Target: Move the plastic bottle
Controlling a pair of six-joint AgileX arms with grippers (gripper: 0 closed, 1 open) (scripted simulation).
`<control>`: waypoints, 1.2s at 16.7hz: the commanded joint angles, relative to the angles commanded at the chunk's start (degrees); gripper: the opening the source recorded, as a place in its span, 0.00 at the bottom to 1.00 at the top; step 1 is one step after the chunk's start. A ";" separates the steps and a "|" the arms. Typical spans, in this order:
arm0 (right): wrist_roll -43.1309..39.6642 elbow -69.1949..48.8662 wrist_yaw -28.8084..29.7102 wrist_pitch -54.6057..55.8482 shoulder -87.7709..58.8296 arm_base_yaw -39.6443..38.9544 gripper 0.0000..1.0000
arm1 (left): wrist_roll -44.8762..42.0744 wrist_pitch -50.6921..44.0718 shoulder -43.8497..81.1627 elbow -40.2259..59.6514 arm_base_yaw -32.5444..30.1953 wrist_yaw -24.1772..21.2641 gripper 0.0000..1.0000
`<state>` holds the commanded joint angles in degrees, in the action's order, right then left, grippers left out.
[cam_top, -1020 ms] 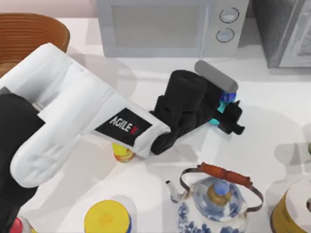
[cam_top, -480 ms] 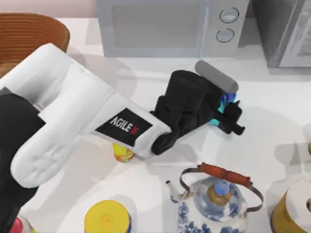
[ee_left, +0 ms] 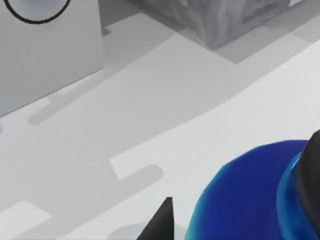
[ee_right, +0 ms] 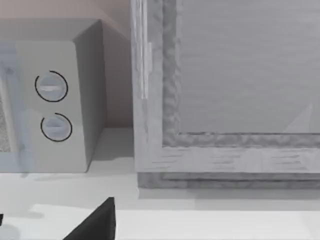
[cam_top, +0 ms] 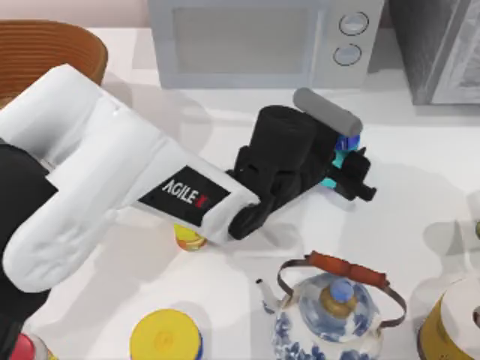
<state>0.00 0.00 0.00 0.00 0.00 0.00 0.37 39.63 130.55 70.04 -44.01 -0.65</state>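
The left gripper [cam_top: 346, 166] sits near the tabletop's rear middle, before the microwave [cam_top: 259, 41], jaws clamped on the bottle [cam_top: 343, 150]. The bottle stands upright between them, so the left arm carries it.

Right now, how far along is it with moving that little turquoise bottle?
Done: the left gripper has reached the plastic bottle below the microwave, its fingers around it. In hand: the grip seems closed. Left: carrying it off and setting it down. I can't tell whether it's lifted yet.

White left arm [cam_top: 97, 195], black gripper [cam_top: 346, 166]
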 joint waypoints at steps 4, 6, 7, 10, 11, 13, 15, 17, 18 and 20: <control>0.00 0.00 0.00 0.00 0.00 0.00 1.00 | 2.42 3.19 -10.32 -10.47 2.80 7.82 0.00; 0.00 0.00 0.00 0.00 0.00 0.00 1.00 | 3.03 4.30 -17.36 -18.86 5.46 10.71 0.00; 0.00 0.00 0.00 0.00 0.00 0.00 1.00 | 3.45 4.91 -21.06 -23.21 7.23 11.54 0.00; 0.00 0.00 0.00 0.00 0.00 0.00 1.00 | 4.41 6.35 -30.75 -34.60 13.95 14.43 0.00; 0.00 0.00 0.00 0.00 0.00 0.00 1.00 | 5.02 6.26 -32.89 -37.66 16.09 15.66 0.00; 0.00 0.00 0.00 0.00 0.00 0.00 1.00 | 6.71 5.59 -35.94 -42.38 19.30 17.96 0.00; 0.00 0.00 0.00 0.00 0.00 0.00 1.00 | 8.69 4.80 -37.61 -44.88 21.36 19.11 0.00; 0.00 0.00 0.00 0.00 0.00 0.00 1.00 | 9.02 4.66 -37.87 -45.21 21.68 19.20 0.00; 0.00 0.00 0.00 0.00 0.00 0.00 1.00 | 9.02 4.66 -37.87 -45.21 21.68 19.20 0.00; 0.00 0.00 0.00 0.00 0.00 0.00 1.00 | 8.82 4.68 -37.52 -45.16 21.45 19.17 0.00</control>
<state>0.00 0.00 0.00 0.00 0.00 0.00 9.19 44.31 93.03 24.88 -22.57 18.52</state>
